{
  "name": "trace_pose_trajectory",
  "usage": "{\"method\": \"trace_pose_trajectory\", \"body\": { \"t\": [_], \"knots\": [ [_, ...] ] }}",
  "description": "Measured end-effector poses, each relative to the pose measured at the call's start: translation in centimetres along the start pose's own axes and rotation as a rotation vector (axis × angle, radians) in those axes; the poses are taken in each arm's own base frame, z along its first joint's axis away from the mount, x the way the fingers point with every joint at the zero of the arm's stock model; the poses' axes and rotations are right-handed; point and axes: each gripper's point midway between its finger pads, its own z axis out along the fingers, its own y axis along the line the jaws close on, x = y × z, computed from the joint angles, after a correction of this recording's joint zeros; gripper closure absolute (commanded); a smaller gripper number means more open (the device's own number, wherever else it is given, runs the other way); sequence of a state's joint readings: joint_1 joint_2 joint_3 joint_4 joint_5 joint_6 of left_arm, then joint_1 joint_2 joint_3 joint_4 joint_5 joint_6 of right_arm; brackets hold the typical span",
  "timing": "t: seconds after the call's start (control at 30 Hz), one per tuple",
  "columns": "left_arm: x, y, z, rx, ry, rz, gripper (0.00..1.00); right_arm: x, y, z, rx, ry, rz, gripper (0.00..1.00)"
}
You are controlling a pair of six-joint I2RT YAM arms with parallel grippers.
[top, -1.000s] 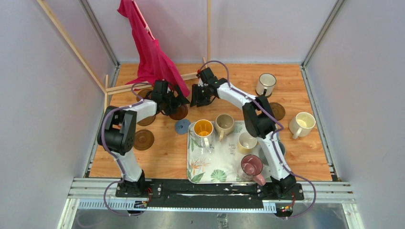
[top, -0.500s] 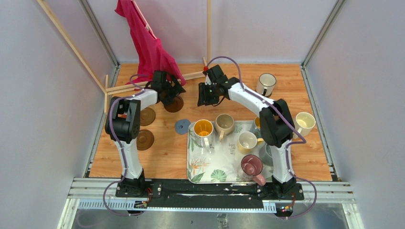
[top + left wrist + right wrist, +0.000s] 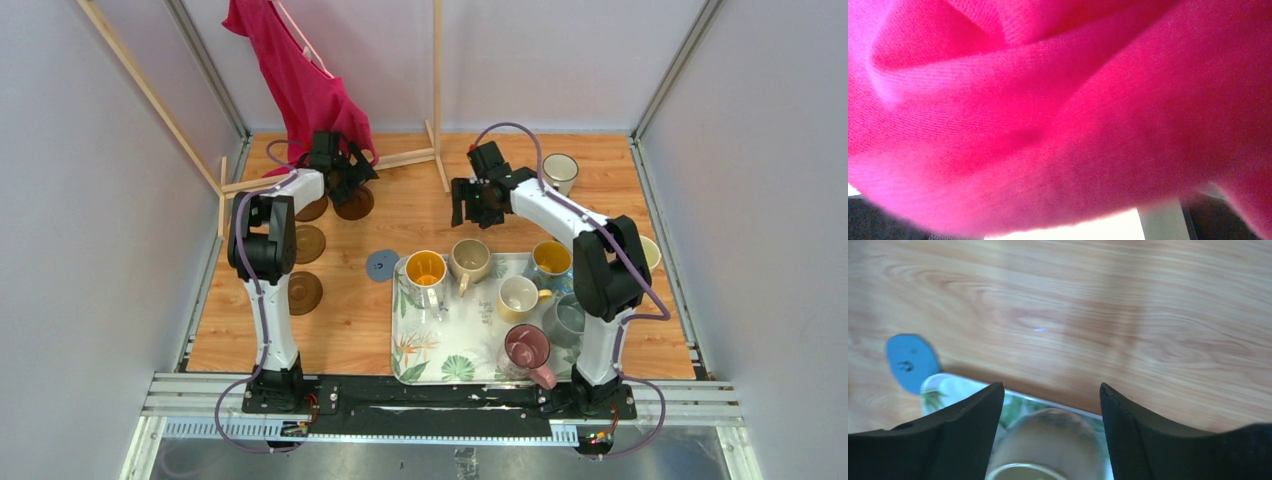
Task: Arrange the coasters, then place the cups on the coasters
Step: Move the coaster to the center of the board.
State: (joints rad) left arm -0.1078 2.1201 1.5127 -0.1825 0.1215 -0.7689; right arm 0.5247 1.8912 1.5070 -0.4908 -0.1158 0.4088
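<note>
I am seeing dark brown coasters [image 3: 304, 243] lying on the left of the desk [image 3: 420, 210]. A grey-blue coaster [image 3: 382, 265] is sitting just beside the leaf-patterned tray [image 3: 440, 350], which is carrying most of the cups [image 3: 469, 258]. The left hand [image 3: 348, 183], reaching far-left, is spread open, and pink cloth [image 3: 1058, 110] is smothering its camera. The right hand [image 3: 1050, 388] is hovering released and empty, having swung right and widened since a second ago.

Faint lettering [image 3: 485, 308] on tray [image 3: 447, 335], apparently unreadable
</note>
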Motion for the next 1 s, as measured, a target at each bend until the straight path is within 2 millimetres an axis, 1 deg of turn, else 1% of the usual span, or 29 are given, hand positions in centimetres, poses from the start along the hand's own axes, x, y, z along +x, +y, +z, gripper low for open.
{"method": "trace_pose_trajectory", "body": {
  "t": [0.13,0.2,0.23,0.3,0.33,0.47,0.57,0.63,0.7,0.8,0.87,1.0],
  "knots": [
    [0.5,-0.4,-0.2,0.018,0.022,0.023,0.0,0.0,-5.1,0.0,0.114,-0.008,0.088,0.15],
    [0.8,-0.8,-0.9,0.031,0.03,0.035,0.0,0.4,-7.5,-0.2,0.179,-0.011,0.125,0.12],
    [1.0,-1.0,-1.4,0.037,0.033,0.039,0.0,0.6,-8.4,-0.4,0.208,-0.014,0.137,0.1],
    [1.6,-1.8,-3.0,0.062,0.038,0.05,0.0,1.1,-10.2,-1.1,0.269,-0.025,0.164,0.08],
    [1.7,-2.2,-3.6,0.073,0.039,0.055,0.0,1.2,-10.8,-1.5,0.291,-0.033,0.174,0.06],
    [2.5,-4.0,-6.7,0.135,0.034,0.072,0.0,1.7,-13.6,-3.7,0.376,-0.089,0.237,0.0],
    [3.4,-4.5,-8.5,0.165,0.041,0.082,0.0,1.8,-16.2,-5.1,0.437,-0.133,0.299,0.0],
    [4.3,-4.4,-9.5,0.177,0.05,0.085,0.0,1.7,-18.2,-5.5,0.475,-0.16,0.346,0.0],
    [5.4,-4.0,-10.5,0.183,0.068,0.085,0.0,1.4,-20.0,-5.6,0.5,-0.188,0.394,0.0],
    [6.6,-3.8,-11.7,0.196,0.085,0.088,0.0,0.9,-22.1,-5.3,0.517,-0.219,0.441,0.0],
    [7.3,-3.9,-12.6,0.209,0.092,0.095,0.0,0.5,-23.4,-4.8,0.526,-0.235,0.464,0.0],
    [8.1,-4.4,-14.5,0.248,0.098,0.106,0.0,0.9,-25.2,-2.9,0.519,-0.216,0.498,0.0]
  ]
}}
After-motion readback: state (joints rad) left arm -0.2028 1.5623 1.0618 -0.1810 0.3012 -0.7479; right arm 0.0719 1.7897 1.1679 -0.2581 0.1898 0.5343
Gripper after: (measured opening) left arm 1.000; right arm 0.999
